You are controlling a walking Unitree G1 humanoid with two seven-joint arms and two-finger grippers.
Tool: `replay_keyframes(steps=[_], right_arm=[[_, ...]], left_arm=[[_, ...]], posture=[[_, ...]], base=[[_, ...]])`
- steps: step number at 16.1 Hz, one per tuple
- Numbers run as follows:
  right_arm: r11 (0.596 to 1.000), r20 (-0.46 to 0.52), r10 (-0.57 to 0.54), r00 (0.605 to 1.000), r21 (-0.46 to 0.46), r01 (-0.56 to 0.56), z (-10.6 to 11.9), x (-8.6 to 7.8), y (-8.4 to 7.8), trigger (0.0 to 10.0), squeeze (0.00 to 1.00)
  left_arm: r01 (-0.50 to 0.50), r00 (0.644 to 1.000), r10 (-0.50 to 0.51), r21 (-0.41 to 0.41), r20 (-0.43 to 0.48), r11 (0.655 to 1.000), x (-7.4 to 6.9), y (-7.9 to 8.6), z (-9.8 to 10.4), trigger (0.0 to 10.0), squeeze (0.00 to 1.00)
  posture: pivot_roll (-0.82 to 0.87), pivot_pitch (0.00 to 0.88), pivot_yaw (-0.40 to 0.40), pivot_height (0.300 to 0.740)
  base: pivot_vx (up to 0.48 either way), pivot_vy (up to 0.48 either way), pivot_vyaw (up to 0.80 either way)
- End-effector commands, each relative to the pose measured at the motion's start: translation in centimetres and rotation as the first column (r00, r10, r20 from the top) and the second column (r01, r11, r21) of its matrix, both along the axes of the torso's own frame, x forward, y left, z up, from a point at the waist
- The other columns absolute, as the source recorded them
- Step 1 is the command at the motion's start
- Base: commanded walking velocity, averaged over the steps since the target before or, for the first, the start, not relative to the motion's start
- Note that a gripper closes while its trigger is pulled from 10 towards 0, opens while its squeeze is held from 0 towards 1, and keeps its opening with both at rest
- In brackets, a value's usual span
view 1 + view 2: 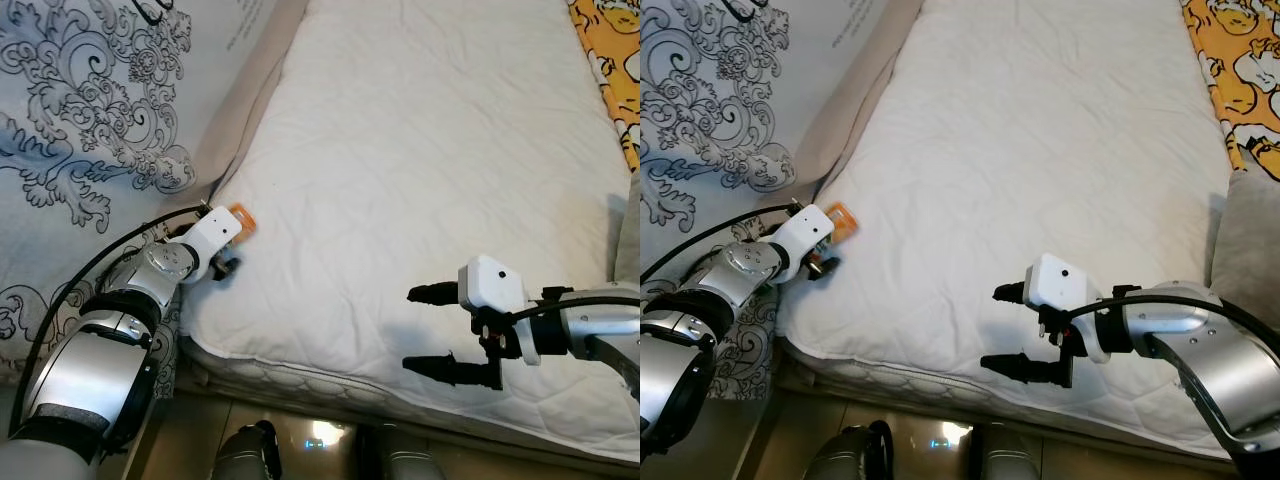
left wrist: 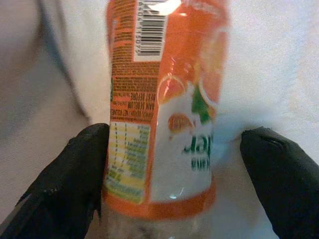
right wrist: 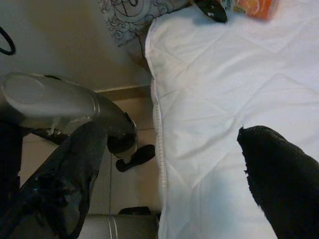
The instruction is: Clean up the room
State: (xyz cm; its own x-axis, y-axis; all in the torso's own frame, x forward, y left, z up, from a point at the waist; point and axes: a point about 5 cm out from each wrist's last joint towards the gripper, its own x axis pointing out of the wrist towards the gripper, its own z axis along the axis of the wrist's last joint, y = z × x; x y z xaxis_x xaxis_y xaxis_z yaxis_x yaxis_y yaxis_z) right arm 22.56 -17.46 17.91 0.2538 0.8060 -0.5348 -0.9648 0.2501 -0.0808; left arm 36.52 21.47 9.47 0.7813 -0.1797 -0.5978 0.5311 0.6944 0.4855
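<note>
White quilted mattress (image 1: 420, 180) is filling the head views, with patterned bedding (image 1: 90, 130) at left. The left gripper (image 1: 228, 262) is reaching over the mattress's near-left corner, where an orange bottle (image 1: 243, 215) is lying, its long axis pointing away to the far right. The right gripper (image 1: 440, 330) is hovering at the near edge, fingers spread, holding nothing.

In the left wrist view, the bottle (image 2: 164, 104) is lying between parted fingers (image 2: 65, 184), one touching its label.

In the right wrist view, the bottle (image 3: 251, 7) is lying well beyond the fingers (image 3: 279, 174).
</note>
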Motion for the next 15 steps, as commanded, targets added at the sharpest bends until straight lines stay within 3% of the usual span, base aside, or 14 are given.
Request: replay_keyframes(steps=[1,3,4,5,12,13,15], right_arm=[[1.000,0.009,0.000,1.000,-0.005,0.000,0.4,-0.3,-0.2,10.0,0.00],[1.000,0.008,-0.002,1.000,-0.004,0.002,0.3,-0.3,-0.1,10.0,0.00],[1.000,0.010,-0.002,1.000,-0.003,0.002,0.3,-0.2,-0.1,10.0,0.00],[1.000,0.013,-0.002,1.000,-0.004,0.002,0.3,-0.1,-0.1,10.0,0.00],[1.000,0.023,-0.015,1.000,0.011,0.015,-0.2,0.4,0.4,10.0,0.00],[0.999,0.032,-0.046,0.998,0.029,0.045,-0.3,0.4,0.3,10.0,0.00],[0.988,0.034,-0.126,0.991,0.096,0.122,-0.2,0.4,-0.1,10.0,0.00]], left_arm=[[0.001,0.996,-0.002,-0.010,-0.094,1.000,-1.1,0.2,-1.8,10.0,0.00],[0.006,0.994,-0.006,0.001,-0.107,1.000,-1.2,0.3,-1.9,10.0,0.00],[0.006,0.995,-0.005,0.009,-0.096,1.000,-1.2,0.4,-1.8,2.2,0.00],[0.007,0.996,-0.006,0.010,-0.094,1.000,-1.1,0.4,-1.7,0.0,0.00],[0.026,0.995,-0.028,-0.019,-0.094,0.999,-0.9,0.7,-1.0,0.0,0.00],[0.013,0.997,-0.017,-0.060,-0.076,0.998,-0.6,0.4,-0.6,0.0,0.00],[0.019,0.997,-0.037,-0.271,-0.063,0.962,0.0,-1.1,0.5,0.0,0.00]], posture=[[-0.26,0.260,0.027,0.740],[-0.25,0.259,0.029,0.740],[-0.25,0.259,0.029,0.740],[-0.25,0.257,0.028,0.740],[-0.21,0.220,0.054,0.740],[-0.19,0.207,0.061,0.740],[-0.16,0.167,0.073,0.740]], base=[[0.000,0.000,0.00],[0.000,0.000,0.00],[0.000,0.000,0.00],[0.000,0.000,0.00],[0.000,0.000,0.00],[0.000,0.000,0.00],[0.000,0.000,0.00]])
